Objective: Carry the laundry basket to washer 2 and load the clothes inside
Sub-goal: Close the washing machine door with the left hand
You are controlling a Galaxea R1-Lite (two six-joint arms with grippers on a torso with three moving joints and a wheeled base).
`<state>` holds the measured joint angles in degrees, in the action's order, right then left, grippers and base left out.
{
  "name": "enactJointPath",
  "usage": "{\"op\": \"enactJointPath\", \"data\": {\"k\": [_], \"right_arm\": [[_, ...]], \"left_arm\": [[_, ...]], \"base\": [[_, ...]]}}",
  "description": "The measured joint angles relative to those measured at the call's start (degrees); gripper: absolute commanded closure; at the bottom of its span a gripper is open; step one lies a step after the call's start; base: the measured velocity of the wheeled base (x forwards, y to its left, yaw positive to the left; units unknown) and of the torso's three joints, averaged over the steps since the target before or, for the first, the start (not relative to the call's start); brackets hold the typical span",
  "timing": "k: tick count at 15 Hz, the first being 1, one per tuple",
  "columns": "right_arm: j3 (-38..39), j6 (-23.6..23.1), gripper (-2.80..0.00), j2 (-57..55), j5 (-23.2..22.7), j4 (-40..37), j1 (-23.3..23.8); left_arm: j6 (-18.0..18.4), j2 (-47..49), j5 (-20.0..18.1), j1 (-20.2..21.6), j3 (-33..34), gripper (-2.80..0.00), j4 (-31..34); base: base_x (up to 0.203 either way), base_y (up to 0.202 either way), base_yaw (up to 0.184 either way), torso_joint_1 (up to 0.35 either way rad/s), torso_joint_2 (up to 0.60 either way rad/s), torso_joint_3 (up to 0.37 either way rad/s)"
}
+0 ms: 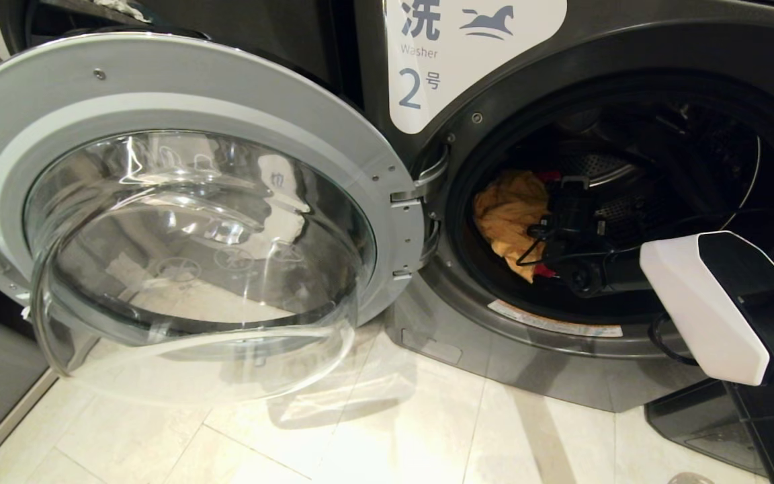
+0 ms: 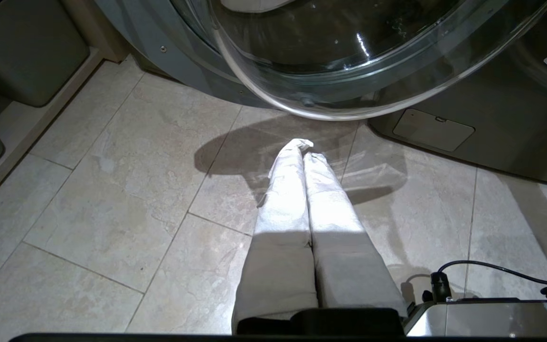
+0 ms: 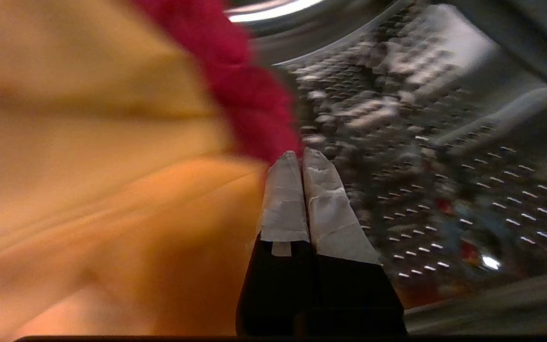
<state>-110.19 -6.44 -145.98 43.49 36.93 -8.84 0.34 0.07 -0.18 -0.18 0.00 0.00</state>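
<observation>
Washer 2 [image 1: 427, 74], dark grey with a white label, stands with its round glass door [image 1: 179, 87] swung wide to the left. A yellow-orange cloth [image 1: 511, 208] and a red cloth [image 3: 240, 71] lie in the left part of the drum [image 3: 444, 166]. My right arm [image 1: 703, 302] reaches through the opening, its black wrist [image 1: 572, 222] beside the clothes. The right gripper [image 3: 300, 154] is shut and holds nothing, its tips against the edge of the red cloth. My left gripper [image 2: 303, 145] is shut and empty, low over the floor tiles under the door. The laundry basket is out of view.
The open door juts out over the tiled floor [image 1: 373, 430] in front of the neighbouring machine. Grey bins [image 2: 22, 52] stand by the wall to the left. A dark box-shaped thing [image 1: 703, 423] sits on the floor at the washer's lower right.
</observation>
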Motion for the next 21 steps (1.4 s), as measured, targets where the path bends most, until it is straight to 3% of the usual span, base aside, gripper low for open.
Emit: {"op": "enactJointPath", "data": {"k": [2, 7, 11, 16, 19, 21], "right_arm": [[-0.30, -0.17, 0.00, 0.37, 1.96, 2.05, 0.13], [1.77, -5.61, 0.00, 3.50, 1.67, 11.41, -2.15], [12.05, -3.08, 0.00, 9.54, -4.04, 8.95, -5.72], [17.58, 10.44, 0.00, 15.33, -6.72, -15.82, -6.97], [14.03, 21.55, 0.00, 15.05, -7.72, -34.20, -5.46], [11.14, 24.68, 0.00, 13.02, -7.78, -39.82, -4.13]], "left_arm": [[0.01, 0.00, 0.00, 0.00, 0.00, 0.00, 0.00], [0.01, 0.00, 0.00, 0.02, 0.00, 0.00, 0.00], [0.01, 0.00, 0.02, 0.00, 0.00, 0.00, 0.00], [-0.01, 0.00, 0.00, 0.00, 0.00, 0.00, 0.00], [-0.01, 0.00, 0.00, 0.01, 0.00, 0.00, 0.00], [0.00, 0.00, 0.00, 0.01, 0.00, 0.00, 0.00]], "base": [[0.000, 0.000, 0.000, 0.000, 0.00, 0.000], [0.000, 0.000, 0.000, 0.000, 0.00, 0.000], [0.000, 0.000, 0.000, 0.000, 0.00, 0.000], [0.000, 0.000, 0.000, 0.000, 0.00, 0.000], [0.000, 0.000, 0.000, 0.000, 0.00, 0.000], [0.000, 0.000, 0.000, 0.000, 0.00, 0.000]]}}
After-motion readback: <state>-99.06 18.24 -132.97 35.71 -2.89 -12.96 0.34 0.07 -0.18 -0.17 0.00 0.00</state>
